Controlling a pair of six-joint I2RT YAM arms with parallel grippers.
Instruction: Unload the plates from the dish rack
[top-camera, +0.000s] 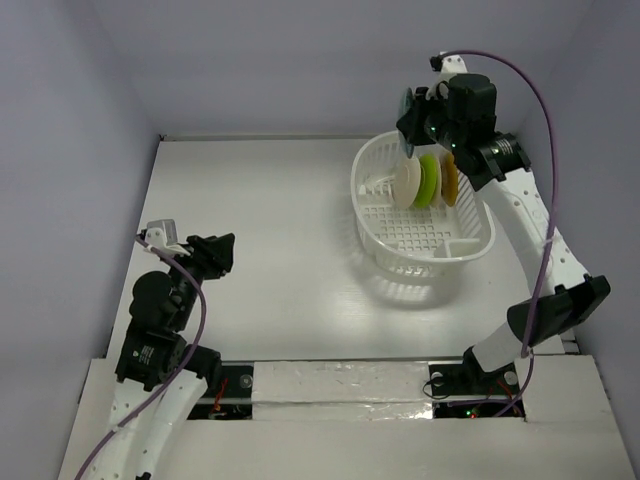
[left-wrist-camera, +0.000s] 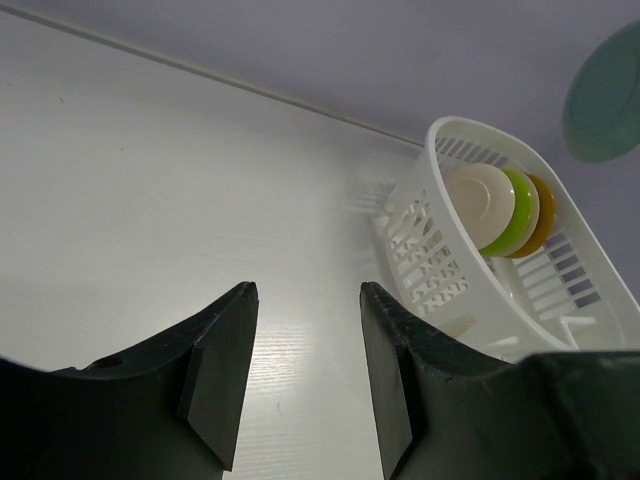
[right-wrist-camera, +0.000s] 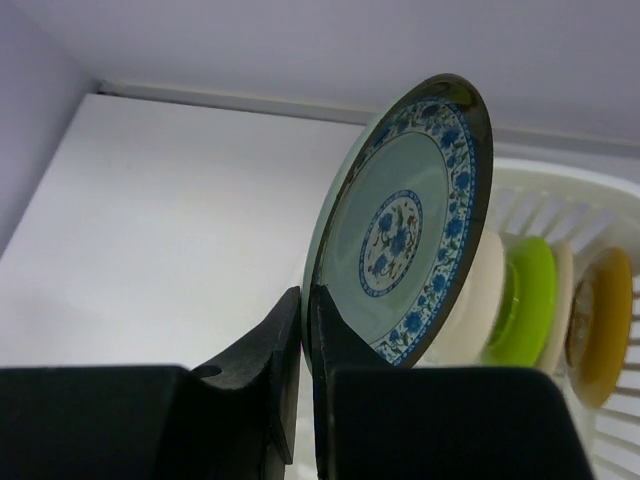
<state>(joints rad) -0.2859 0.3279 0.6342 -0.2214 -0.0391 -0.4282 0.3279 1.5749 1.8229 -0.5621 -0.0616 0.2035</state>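
Note:
My right gripper (right-wrist-camera: 305, 295) is shut on the lower rim of a teal plate (right-wrist-camera: 410, 220) with a blue flower pattern. It holds the plate upright in the air above the far end of the white dish rack (top-camera: 470, 245). From the top view the teal plate (top-camera: 408, 108) hangs just past the rack's far rim. Several plates stand on edge in the rack: cream (top-camera: 407, 183), lime green (top-camera: 430, 178) and orange-yellow (top-camera: 450, 177). My left gripper (top-camera: 222, 250) is open over the bare table at the left, nothing between its fingers (left-wrist-camera: 225, 370).
The rack stands at the right rear of the white table (top-camera: 270, 210), close to the back wall and right wall. A grey wall runs along the table's left edge. A slatted floor shows in the rack's left part.

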